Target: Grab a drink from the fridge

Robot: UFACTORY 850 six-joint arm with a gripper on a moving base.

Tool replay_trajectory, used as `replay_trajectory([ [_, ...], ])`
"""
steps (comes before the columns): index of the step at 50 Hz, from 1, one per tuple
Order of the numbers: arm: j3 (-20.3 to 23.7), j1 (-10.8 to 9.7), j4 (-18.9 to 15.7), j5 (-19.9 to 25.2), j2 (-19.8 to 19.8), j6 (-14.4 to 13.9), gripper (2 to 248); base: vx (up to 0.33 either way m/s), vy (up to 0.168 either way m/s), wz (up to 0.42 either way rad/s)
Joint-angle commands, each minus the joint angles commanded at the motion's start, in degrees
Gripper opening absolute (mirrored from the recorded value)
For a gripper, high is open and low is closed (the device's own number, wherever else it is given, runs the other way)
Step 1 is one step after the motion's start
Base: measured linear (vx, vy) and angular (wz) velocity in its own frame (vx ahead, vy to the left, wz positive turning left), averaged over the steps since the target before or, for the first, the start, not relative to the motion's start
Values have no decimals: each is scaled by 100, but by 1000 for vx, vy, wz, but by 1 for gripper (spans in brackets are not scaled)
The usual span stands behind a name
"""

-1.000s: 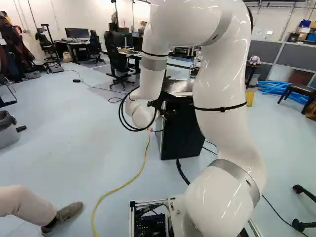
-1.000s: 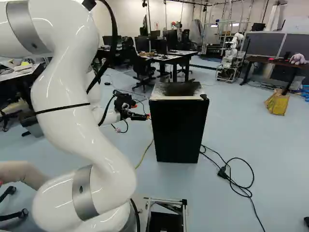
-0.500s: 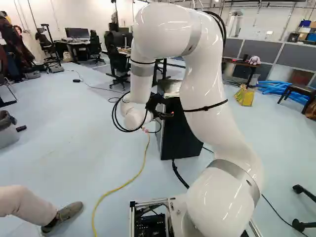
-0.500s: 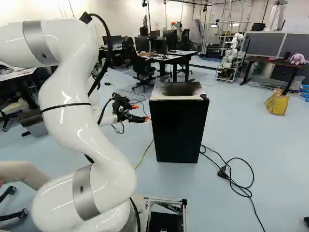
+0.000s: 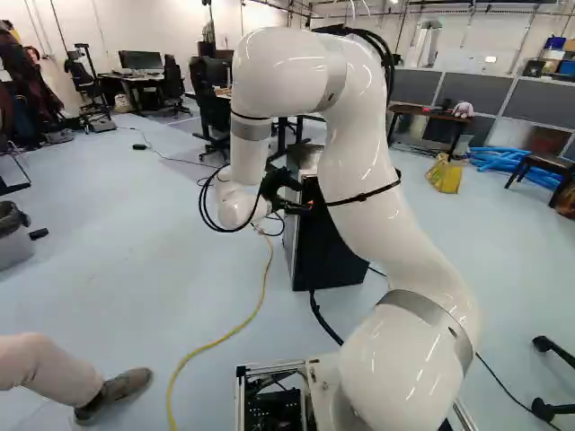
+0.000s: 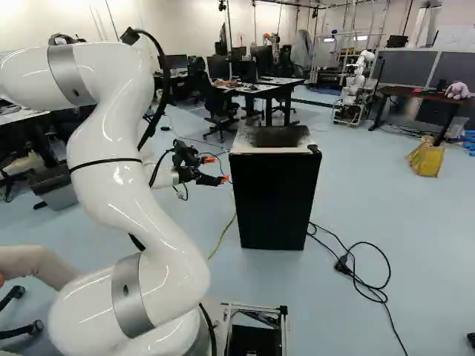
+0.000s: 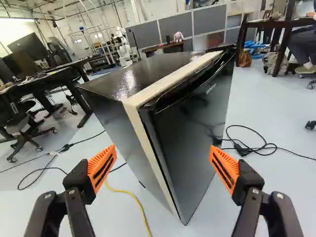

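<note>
The black fingers with ribbed orange pads (image 7: 225,170) stand spread and hold nothing. Just ahead, between them, is the near corner of the fridge with a glossy black door (image 7: 197,133), which looks shut; the drink is out of sight, presumably inside. If the reach goes straight on, a pad could strike that corner and shove the fridge instead of catching the door's edge. The seam along the pale trim (image 7: 140,118) looks narrow, so a fingertip may skid off the smooth panel. Should the door swing, the white jointed arm (image 5: 364,193) behind the fingers could block it. On the floor beneath and past them, the thin yellow cable (image 7: 129,194) and looped black cable (image 7: 265,148) could snag the base if it drives closer.
</note>
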Motion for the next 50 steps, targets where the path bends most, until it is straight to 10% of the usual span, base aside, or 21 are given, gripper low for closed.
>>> replay_trajectory([
  [50, -248, -352, 0, 0, -136, 0, 247, 0, 0, 0],
])
